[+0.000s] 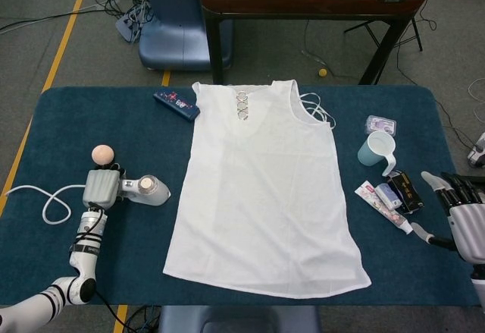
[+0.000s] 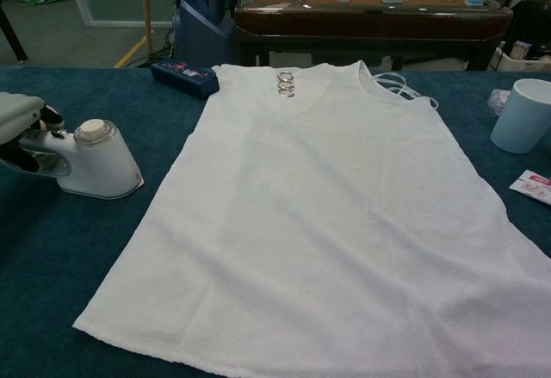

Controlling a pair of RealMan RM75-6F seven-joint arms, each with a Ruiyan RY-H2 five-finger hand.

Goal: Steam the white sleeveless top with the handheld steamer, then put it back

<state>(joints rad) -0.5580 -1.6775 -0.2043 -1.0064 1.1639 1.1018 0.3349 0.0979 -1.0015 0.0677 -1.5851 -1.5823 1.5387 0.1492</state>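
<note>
Gripping the handheld steamer (image 1: pixel 145 190) by its handle, left hand (image 1: pixel 99 188) sits just left of the white sleeveless top (image 1: pixel 264 189). Right hand (image 1: pixel 464 213) spread, empty, well right. Steamer looks rigid, probably top-heavy; top limp, light.

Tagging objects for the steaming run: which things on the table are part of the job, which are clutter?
Job:
white sleeveless top, flat mid-table
handheld steamer, left of the top
left hand, on the steamer's handle

Clutter:
dark blue box
peach ball
pale blue mug
clear packet
tube and small packs
</note>
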